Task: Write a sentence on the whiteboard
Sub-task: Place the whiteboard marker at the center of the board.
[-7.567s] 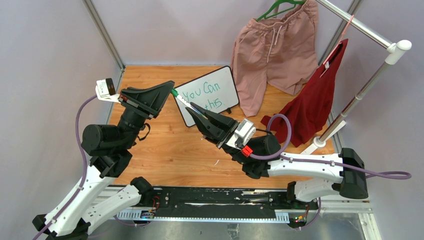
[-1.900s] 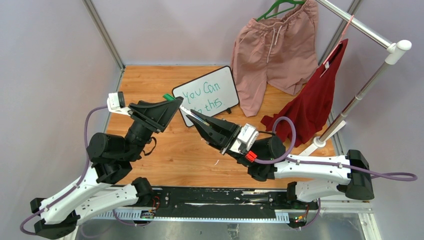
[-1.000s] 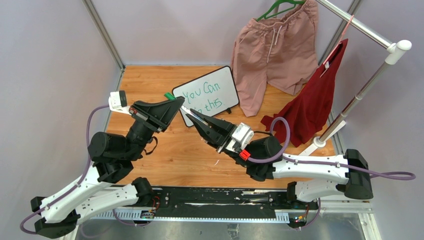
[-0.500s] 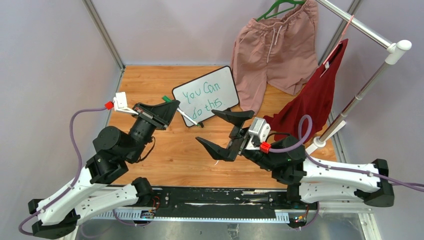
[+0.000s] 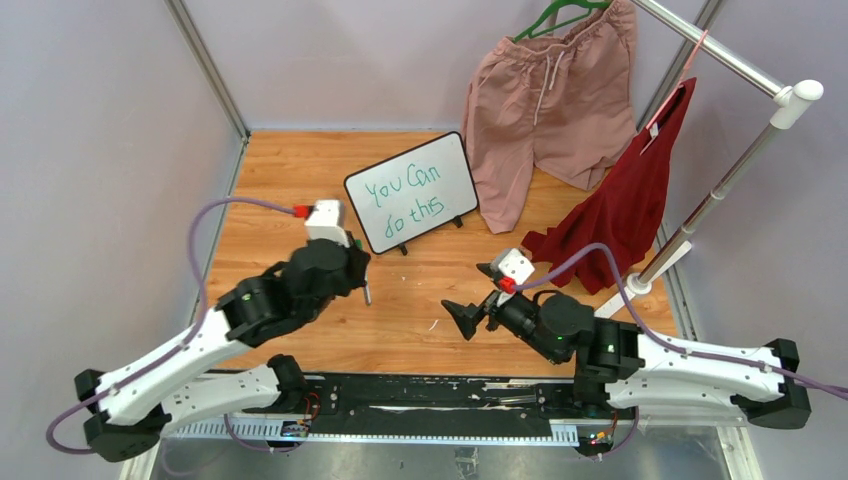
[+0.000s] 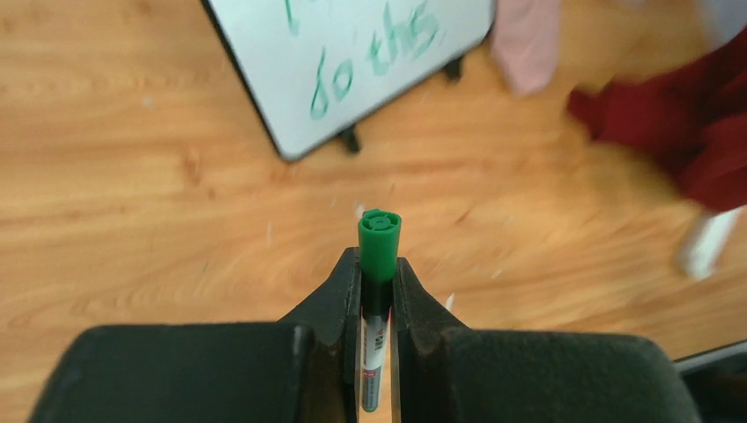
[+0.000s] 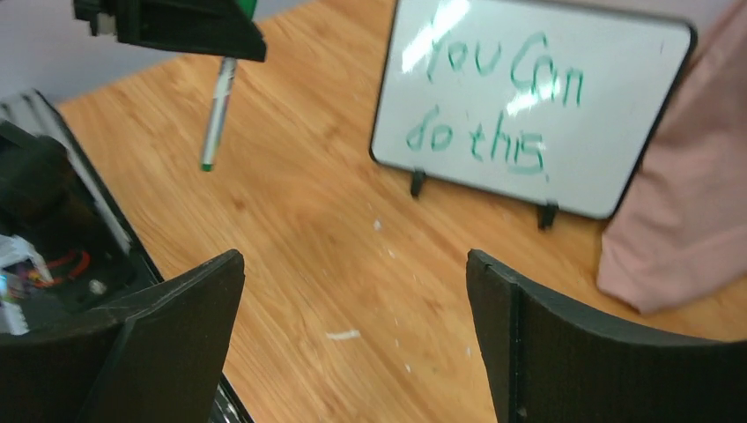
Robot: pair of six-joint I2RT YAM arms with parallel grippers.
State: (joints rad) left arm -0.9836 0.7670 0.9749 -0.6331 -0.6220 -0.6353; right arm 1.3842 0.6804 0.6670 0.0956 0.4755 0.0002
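Closest to me, the left gripper (image 6: 377, 264) is closed tight on the green marker (image 6: 380, 242). Both fingers press on the barrel, and a green end, which looks to me like the cap, sticks out past the fingertips. It hangs above the wooden table (image 5: 290, 170), apart from the board. The right gripper (image 7: 354, 257) is spread wide and has nothing in it; between its fingers I see only bare wood.

Further back, the whiteboard (image 5: 410, 162) stands on its little black feet near the far middle of the table and leans backward. The sentence (image 5: 422, 178) on it reads "You Can do this" in green, on two lines, so I judge that the writing is done.

I expect the board to be light and stiff, with a smooth face that gives a finger no grip. Because it rests only on small feet, a push could make it slide or fall over. If I must move it, I would take it by the black frame at a side edge and not touch the face, because this ink probably smears easily.

Just beside its right edge hang the pink shorts (image 5: 545, 100); I cannot tell if they touch it. The red garment (image 5: 630, 200) hangs on the rack (image 5: 745, 150), further right.
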